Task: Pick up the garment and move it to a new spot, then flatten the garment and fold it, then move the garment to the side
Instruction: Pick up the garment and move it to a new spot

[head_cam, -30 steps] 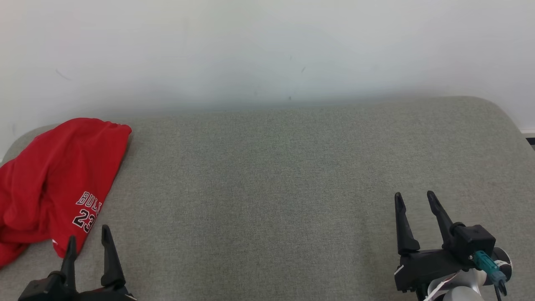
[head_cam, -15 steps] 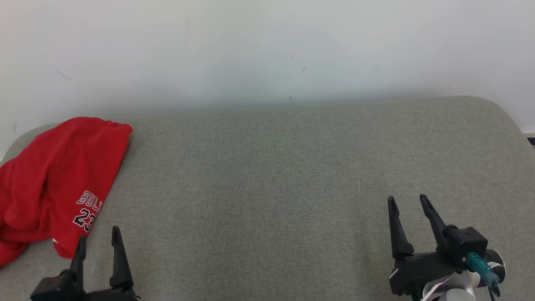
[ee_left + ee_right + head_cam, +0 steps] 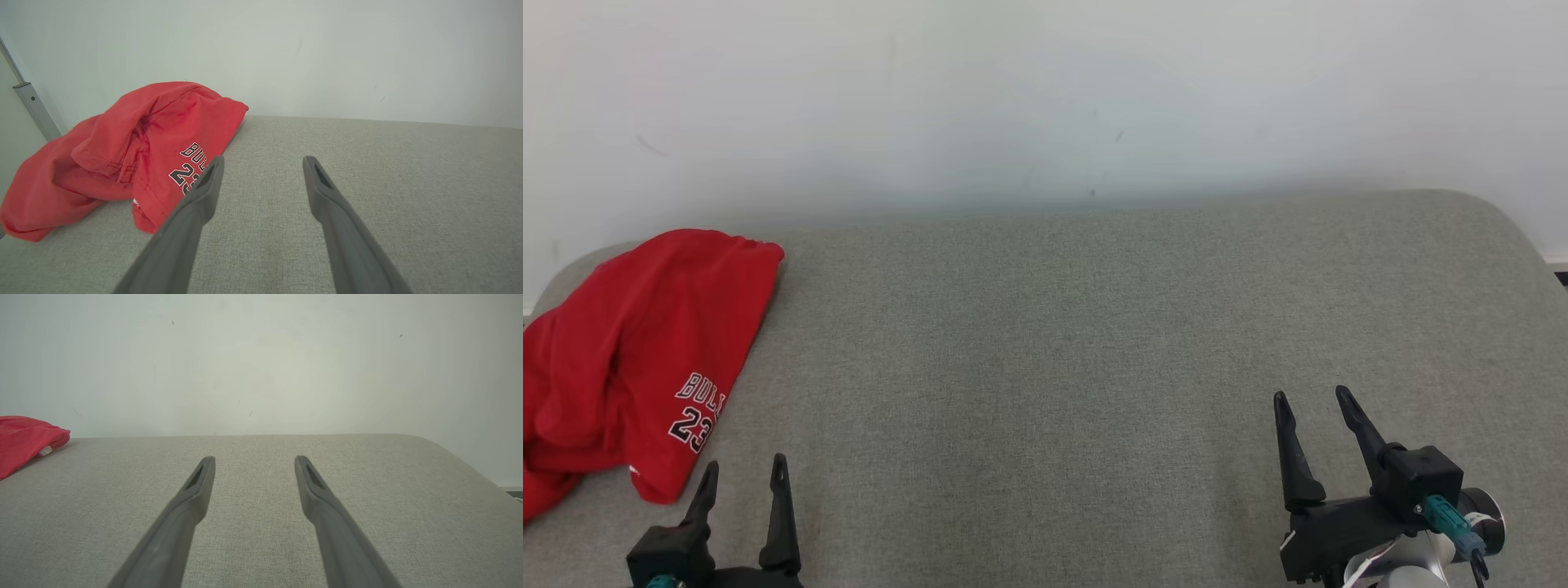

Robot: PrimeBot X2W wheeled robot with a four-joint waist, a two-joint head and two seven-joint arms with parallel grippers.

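Poised at the near edge of the grey padded surface (image 3: 1045,343), the left gripper (image 3: 746,461) and right gripper (image 3: 1311,394) both have their fingers spread wide and hold nothing. Just beyond the left gripper, the red garment (image 3: 645,343) lies crumpled along the surface's left edge. It looks light, limp and prone to bunching, and is likely best pinched at the near printed corner. A white wall (image 3: 1045,98) stands behind.
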